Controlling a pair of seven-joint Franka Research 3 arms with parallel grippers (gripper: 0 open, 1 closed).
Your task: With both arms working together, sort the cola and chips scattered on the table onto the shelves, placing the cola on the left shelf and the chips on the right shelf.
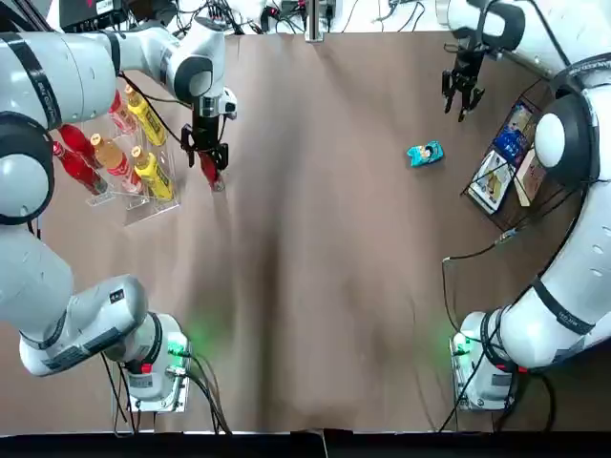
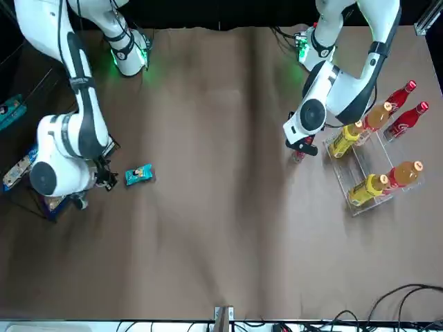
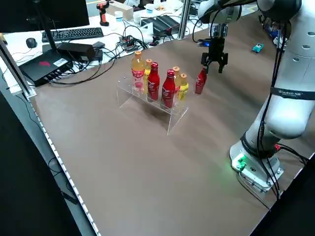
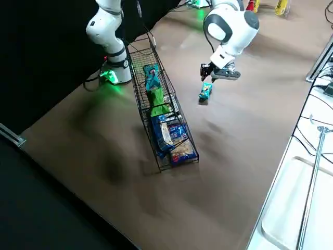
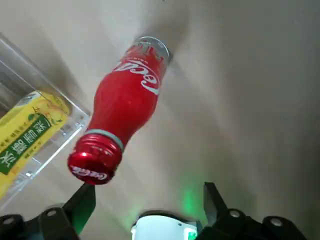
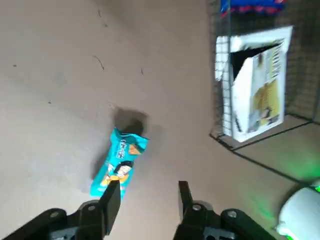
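Toward the table's (image 1: 315, 315) right edge, the black wire rack (image 4: 139, 88) holds, from its near end outward, a teal packet (image 4: 152, 77), a green packet (image 4: 158, 102) and blue and white bags (image 4: 181, 143). Toward the left edge, the clear rack (image 3: 172, 113) carries two red cola bottles (image 3: 153, 83) along its outer side, with orange bottles (image 1: 110, 156) and yellow bottles (image 1: 153, 176). Just right of this rack, a third cola bottle (image 5: 125, 97) stands upright on the tabletop; the left gripper (image 5: 149, 192) is over it, fingers spread, gripping nothing. Right of centre, toward the far edge, another teal packet (image 6: 119, 162) lies on the tabletop. The right gripper (image 6: 150, 185) is above the tabletop, nearer the far edge and right of that packet, fingers spread and holding nothing.
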